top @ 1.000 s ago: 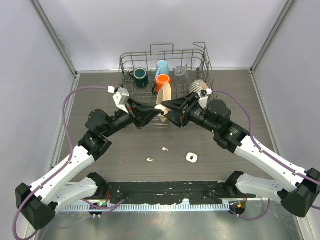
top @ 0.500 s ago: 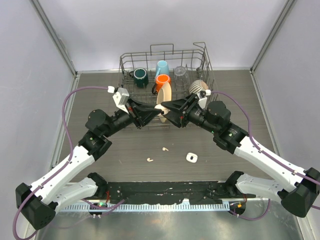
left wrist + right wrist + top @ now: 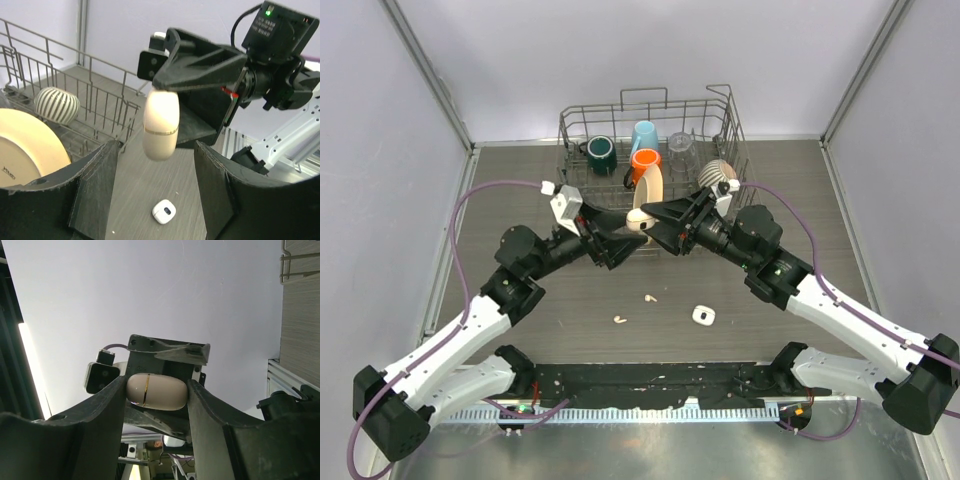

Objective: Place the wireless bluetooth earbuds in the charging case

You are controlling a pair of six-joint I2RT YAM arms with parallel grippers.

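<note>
My right gripper (image 3: 644,214) is shut on a cream oval charging case (image 3: 638,223) with a gold seam and holds it closed in the air, in front of the dish rack. In the right wrist view the case (image 3: 165,392) sits clamped between both fingers (image 3: 107,407). My left gripper (image 3: 618,244) is open and empty, just left of the case. In the left wrist view the case (image 3: 161,125) hangs ahead of my spread fingers (image 3: 95,185). Two tiny white earbuds (image 3: 649,298) (image 3: 620,320) lie on the table below. Any others are out of view.
A small white rounded-square case (image 3: 704,315) lies on the table right of the earbuds and also shows in the left wrist view (image 3: 164,211). A wire dish rack (image 3: 650,110) with mugs, a plate and a striped bowl stands right behind both grippers.
My left gripper has opened wider near the cream case and stands apart from it. The right gripper still holds the case in the same place.
</note>
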